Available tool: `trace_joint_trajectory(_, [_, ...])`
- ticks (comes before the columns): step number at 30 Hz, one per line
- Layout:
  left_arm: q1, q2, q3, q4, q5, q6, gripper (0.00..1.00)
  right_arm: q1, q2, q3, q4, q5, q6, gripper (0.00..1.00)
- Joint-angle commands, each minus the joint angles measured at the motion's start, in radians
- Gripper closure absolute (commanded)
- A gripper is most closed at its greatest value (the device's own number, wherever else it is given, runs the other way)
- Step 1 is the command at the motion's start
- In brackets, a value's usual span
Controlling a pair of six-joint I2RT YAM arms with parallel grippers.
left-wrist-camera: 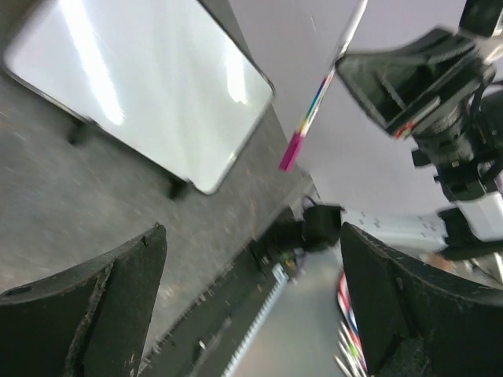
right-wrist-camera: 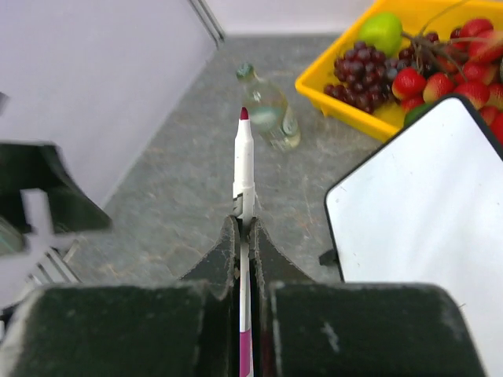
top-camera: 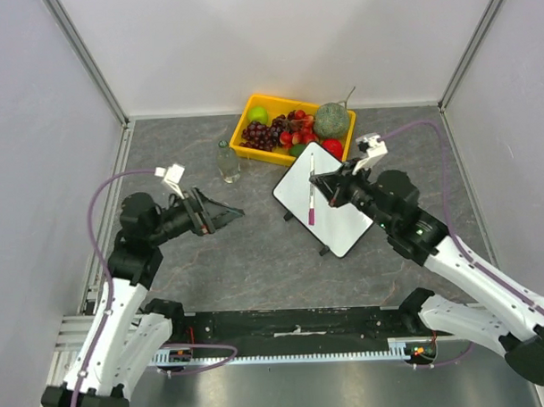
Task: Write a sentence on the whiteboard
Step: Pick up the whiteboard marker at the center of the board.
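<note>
The whiteboard [top-camera: 342, 228] lies tilted on the table right of centre, its white face blank; no sentence shows on it. It also shows in the left wrist view [left-wrist-camera: 149, 86] and the right wrist view [right-wrist-camera: 424, 204]. My right gripper [top-camera: 318, 189] is shut on a thin white marker [top-camera: 311, 211] with a magenta rear end. The marker's dark red tip [right-wrist-camera: 244, 115] is bare and points away from the gripper [right-wrist-camera: 244, 224], toward the back of the table. My left gripper [top-camera: 229, 214] is open and empty, left of the board, its jaws wide apart [left-wrist-camera: 251, 298].
A yellow tray [top-camera: 251, 110] of grapes, strawberries, a green apple and other fruit stands behind the board. A small clear bottle [top-camera: 228, 160] stands left of the tray, also in the right wrist view [right-wrist-camera: 271, 114]. White walls enclose the table.
</note>
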Motion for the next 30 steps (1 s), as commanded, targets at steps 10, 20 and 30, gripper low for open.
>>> trace_joint_trajectory(10, [-0.544, 0.385, 0.082, 0.442, -0.18, -0.068, 0.05, -0.006, -0.183, -0.167, 0.214, 0.026, 0.308, 1.0])
trace_joint_trajectory(20, [-0.648, 0.561, 0.165, 0.478, -0.22, 0.0, 0.28, -0.006, -0.206, -0.191, 0.237, 0.023, 0.365, 1.0])
trace_joint_trajectory(30, [-0.647, 0.547, 0.151, 0.525, -0.255, 0.03, 0.63, -0.006, -0.177, -0.203, 0.26, -0.025, 0.411, 1.0])
